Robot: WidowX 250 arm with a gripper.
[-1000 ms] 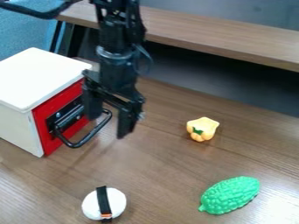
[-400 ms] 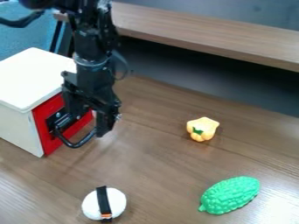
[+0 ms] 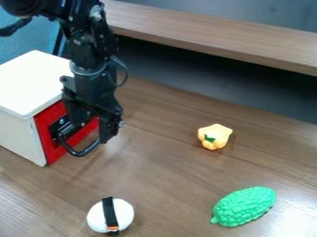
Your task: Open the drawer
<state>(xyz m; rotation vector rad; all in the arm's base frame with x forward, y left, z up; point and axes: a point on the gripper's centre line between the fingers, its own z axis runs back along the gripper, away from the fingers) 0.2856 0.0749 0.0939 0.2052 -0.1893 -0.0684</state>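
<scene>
The gripper [image 3: 92, 132] hangs over the right side of the red drawer front [image 3: 44, 134], at the left of the camera view. Its fingers stand apart, one close against the drawer front and the other out over the far end of the black handle [image 3: 79, 152]. The gripper hides that far end, so contact with the handle cannot be told. The drawer sits closed in a white box [image 3: 18, 139], and the near part of the handle loop sticks out from the front.
A white egg-shaped toy with a black band [image 3: 123, 214] lies at the front left of the table [image 3: 167, 185]. To the right are a yellow pepper toy [image 3: 217, 131] and a green bumpy toy [image 3: 245, 207]. A wooden ledge [image 3: 217, 39] crosses the back.
The gripper has moved left to the drawer handle, and its fingers are as far apart as before. The drawer and toys have kept their places.
</scene>
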